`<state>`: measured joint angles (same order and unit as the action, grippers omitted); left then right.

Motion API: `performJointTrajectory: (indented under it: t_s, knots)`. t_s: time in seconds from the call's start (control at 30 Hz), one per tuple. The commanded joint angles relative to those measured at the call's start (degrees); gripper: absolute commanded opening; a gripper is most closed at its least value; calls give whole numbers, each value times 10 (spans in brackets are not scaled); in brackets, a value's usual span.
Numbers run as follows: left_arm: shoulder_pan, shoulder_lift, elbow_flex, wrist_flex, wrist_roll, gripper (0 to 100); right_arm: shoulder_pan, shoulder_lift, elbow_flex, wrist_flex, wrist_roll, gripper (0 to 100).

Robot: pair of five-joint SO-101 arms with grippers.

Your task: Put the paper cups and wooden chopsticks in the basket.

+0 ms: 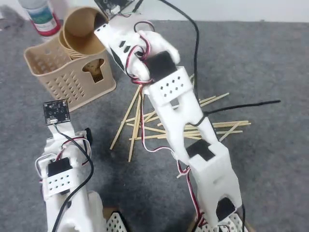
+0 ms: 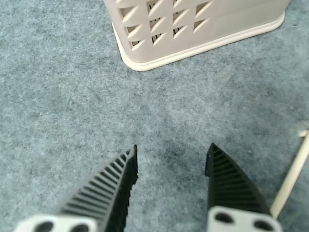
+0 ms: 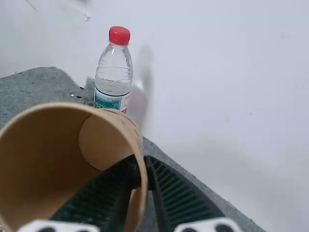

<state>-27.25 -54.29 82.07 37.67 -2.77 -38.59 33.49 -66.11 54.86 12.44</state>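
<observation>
Basket (image 1: 72,82) is sitting at the upper left of the high view, holding stacked cups (image 1: 65,46). Right gripper (image 3: 142,166) is clamping a paper cup (image 1: 83,31) by its rim above them; lining it up over the stack before releasing should seat it. Left gripper (image 2: 171,157) is hanging spread and empty, lower left. Chopsticks (image 1: 135,113) are lying scattered mid-frame.

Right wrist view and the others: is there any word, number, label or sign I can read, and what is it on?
Water bottle label: printed, but too blurred to read.
Paper cup: no print visible.
Basket: no print visible.
Circuit board on an arm: any markings too small to read.
Nothing legible in any view.
</observation>
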Motion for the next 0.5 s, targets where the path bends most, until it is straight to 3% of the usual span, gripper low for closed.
performJointTrajectory:
  t_s: [0.0,0.17,0.3,0.47]
  knots:
    - [3,-11,-2,-10,6,224,-5,2,-5,-20,5,8]
    - [4,-11,-2,-10,6,224,-4,18,-4,-18,6,36]
    - [4,-11,-2,-10,6,224,-7,21,-5,-5,-6,259]
    - [4,-11,-2,-10,6,224,-15,21,-6,-18,1,233]
